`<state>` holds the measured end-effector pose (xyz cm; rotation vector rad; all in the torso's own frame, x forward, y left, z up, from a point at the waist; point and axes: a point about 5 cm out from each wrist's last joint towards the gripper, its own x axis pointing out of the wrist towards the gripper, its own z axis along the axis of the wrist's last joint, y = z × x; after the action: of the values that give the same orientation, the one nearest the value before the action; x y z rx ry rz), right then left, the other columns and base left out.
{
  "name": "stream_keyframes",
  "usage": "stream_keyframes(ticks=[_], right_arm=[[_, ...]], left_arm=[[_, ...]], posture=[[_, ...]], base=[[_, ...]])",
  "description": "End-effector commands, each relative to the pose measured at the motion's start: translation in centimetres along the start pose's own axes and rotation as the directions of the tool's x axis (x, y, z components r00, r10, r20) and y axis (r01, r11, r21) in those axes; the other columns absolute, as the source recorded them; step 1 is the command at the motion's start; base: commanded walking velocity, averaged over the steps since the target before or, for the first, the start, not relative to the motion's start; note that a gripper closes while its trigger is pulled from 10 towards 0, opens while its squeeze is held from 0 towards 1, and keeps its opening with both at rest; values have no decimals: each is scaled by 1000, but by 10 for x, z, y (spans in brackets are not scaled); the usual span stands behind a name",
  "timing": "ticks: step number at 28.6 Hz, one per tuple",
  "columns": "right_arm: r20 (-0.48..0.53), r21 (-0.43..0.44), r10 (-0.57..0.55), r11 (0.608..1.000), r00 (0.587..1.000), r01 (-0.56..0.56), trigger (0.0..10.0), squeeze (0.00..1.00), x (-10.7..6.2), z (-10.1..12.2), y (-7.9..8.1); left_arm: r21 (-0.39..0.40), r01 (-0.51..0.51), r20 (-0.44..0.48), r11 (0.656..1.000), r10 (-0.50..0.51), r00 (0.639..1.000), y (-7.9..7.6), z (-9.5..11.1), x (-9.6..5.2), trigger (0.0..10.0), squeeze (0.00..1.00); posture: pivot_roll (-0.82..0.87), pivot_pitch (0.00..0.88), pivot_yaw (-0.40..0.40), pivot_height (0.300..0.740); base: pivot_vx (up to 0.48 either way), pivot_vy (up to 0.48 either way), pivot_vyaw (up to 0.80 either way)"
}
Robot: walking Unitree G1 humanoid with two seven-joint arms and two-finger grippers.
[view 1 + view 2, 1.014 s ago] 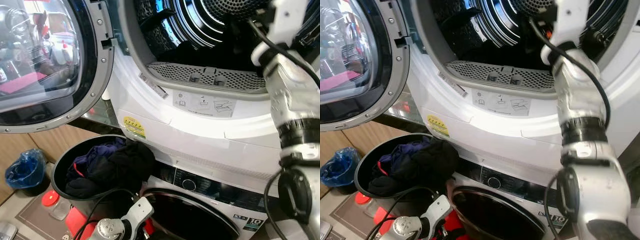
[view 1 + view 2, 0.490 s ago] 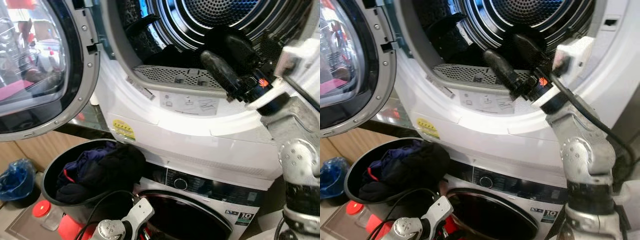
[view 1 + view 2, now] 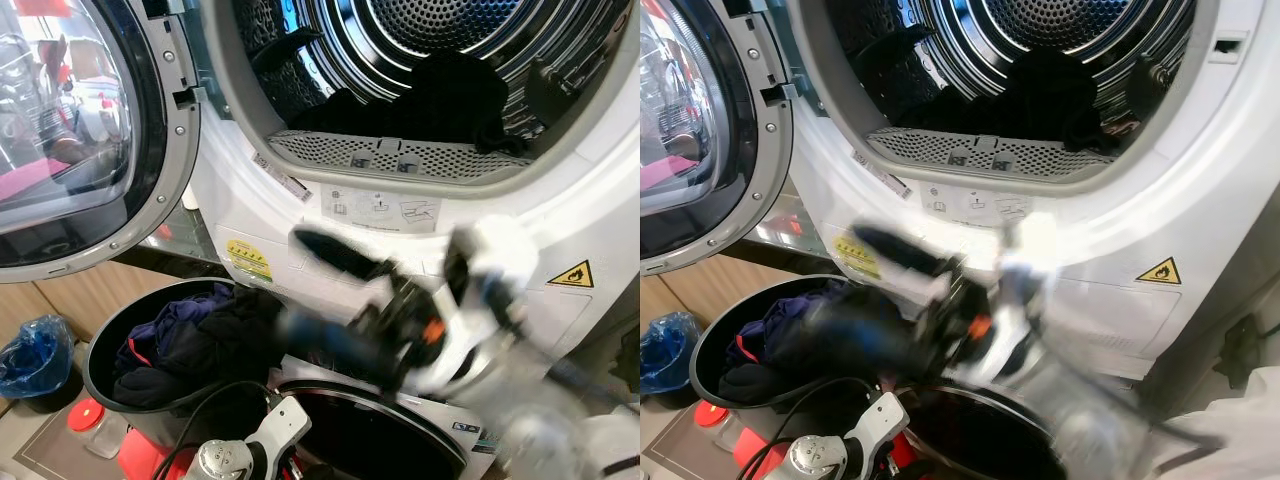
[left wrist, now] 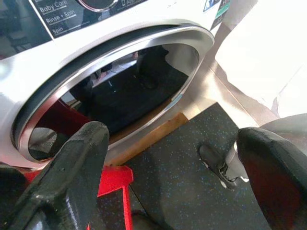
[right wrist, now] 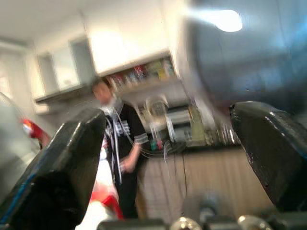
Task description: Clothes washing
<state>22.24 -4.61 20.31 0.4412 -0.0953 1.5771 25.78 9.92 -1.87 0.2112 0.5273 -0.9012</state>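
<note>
Two stacked machines in left eye view: dryer drum [image 3: 440, 40] up top w/ door [image 3: 90, 130] swung open to the left, dark garment [image 3: 450, 95] lying inside the drum just behind the perforated lint grille [image 3: 400, 155]. Lower machine's round door [image 3: 370, 430] sits below, near. Black laundry basket [image 3: 100, 345] at lower left, heaped w/ dark & purple clothes [image 3: 205, 335]. Blue bag [image 3: 35, 355] on the floor at far left. Right end effector [image 3: 320, 285] is badly motion-blurred, in front of the dryer's white front panel, just right of the basket; fingers look spread, nothing seen between them. Left arm's wrist [image 3: 245, 455] pokes in at the near edge.

Right eye view: same scene; flame warning sticker [image 3: 1158, 271] on the dryer's front, right of the blur.

Left wrist view: left end effector [image 4: 172, 167], fingers [image 4: 72, 167] wide apart & empty, in front of the washer's chrome-ringed door [image 4: 120, 72]; dark speckled floor mat [image 4: 192, 158] below, red object [image 4: 115, 175] beside it.

Right wrist view: blurred; fingers [image 5: 62, 158] spread, empty. Behind them a person [image 5: 120, 158] in a dark top, kitchen cupboards [image 5: 201, 177] & a shelf [image 5: 144, 72].
</note>
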Motion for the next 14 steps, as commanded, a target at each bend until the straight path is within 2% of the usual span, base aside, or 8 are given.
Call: stream_keyframes(ticks=[1, 2, 5, 7, 9, 10, 12, 14], right_arm=[[-120, 22, -112, 993, 987, 115, 10000, 0, -18, -33, -16], [-146, 28, -141, 989, 979, 147, 10000, 0, -23, -42, -19], [-254, 93, -306, 936, 918, 338, 10000, 0, -50, -82, -35], [-311, 115, -451, 856, 837, 504, 10000, 0, -73, -110, -47], [-333, 117, -528, 799, 781, 590, 10000, 0, -85, -123, -53], [-360, 105, -600, 735, 714, 670, 10000, 0, -96, -134, -59], [-377, 84, -666, 668, 644, 740, 10000, 0, -107, -143, -65], [-417, 49, -722, 588, 552, 807, 10000, 0, -117, -155, -69]], left_arm=[[0, -14, -13, 1000, 14, 1000, 4, -1, -2, 10000, 0], [0, -15, -13, 1000, 15, 1000, 5, -1, -3, 10000, 0], [0, -19, -16, 1000, 19, 1000, 6, -2, -4, 10000, 0], [2, -21, -17, 1000, 21, 1000, 7, -2, -4, 10000, 0], [4, -21, -18, 1000, 21, 1000, 7, -2, -5, 10000, 0], [6, -22, -20, 1000, 22, 1000, 7, -2, -5, 10000, 0], [8, -21, -20, 1000, 21, 1000, 8, -2, -5, 10000, 0], [12, -18, -21, 1000, 18, 1000, 7, -2, -5, 10000, 0]], posture=[[-87, 0, 91, 740], [-87, 0, 91, 740], [-82, 0, 87, 740], [-78, 0, 87, 740], [-75, 0, 86, 740], [-75, 0, 87, 740], [-74, 0, 89, 740], [-77, 0, 92, 740]], base=[[0, 0, 0], [0, 0, 0], [0, 0, 0], [0, 0, 0], [0, 0, 0], [0, 0, 0], [0, 0, 0], [0, 0, 0]])
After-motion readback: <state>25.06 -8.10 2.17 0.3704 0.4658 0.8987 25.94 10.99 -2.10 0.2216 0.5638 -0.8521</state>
